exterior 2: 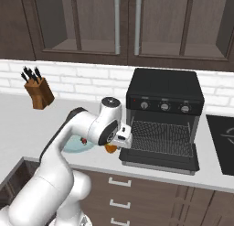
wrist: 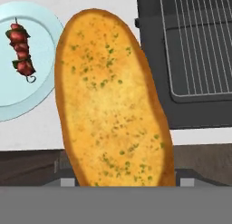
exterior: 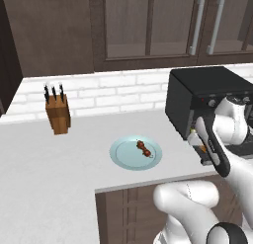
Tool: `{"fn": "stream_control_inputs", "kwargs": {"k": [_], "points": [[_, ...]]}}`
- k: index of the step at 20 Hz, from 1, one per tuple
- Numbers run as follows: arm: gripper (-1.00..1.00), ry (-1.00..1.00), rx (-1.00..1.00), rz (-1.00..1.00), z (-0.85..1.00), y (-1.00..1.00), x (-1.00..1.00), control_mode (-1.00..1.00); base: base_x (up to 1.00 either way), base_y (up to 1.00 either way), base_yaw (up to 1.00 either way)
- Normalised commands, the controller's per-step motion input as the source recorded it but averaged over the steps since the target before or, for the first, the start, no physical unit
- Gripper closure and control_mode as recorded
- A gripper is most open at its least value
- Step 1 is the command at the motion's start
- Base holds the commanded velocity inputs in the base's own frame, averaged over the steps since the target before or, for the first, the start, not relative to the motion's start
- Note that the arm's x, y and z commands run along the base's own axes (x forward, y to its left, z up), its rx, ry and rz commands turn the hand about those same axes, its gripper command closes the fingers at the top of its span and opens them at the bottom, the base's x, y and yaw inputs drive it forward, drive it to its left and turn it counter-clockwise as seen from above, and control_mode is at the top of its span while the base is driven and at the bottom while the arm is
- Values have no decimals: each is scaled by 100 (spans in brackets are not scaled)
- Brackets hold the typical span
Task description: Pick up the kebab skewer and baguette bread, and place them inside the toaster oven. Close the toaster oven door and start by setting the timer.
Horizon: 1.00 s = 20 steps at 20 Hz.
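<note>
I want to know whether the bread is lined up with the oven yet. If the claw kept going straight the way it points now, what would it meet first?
Probably the open toaster oven door or the countertop beside it, not the rack. The claw holds the baguette bread pointing down, near the door's left edge; depth is unclear.

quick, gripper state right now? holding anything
gripper: closed on the baguette bread, carried beside the open toaster oven.
</note>
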Motion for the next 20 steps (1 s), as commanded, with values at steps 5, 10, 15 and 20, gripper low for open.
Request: {"fn": "stream_control_inputs", "kwargs": {"k": [5, 10, 15, 20], "points": [[100, 0, 0, 7, 8, -88, 48, -100, 0, 0, 0], [100, 0, 0, 0, 12, -60, 43, -100, 0, 0, 0], [100, -1, 0, 0, -14, -7, 31, -100, 0, 0, 0], [100, -2, 0, 0, 0, -40, 52, -100, 0, 0, 0]]}}
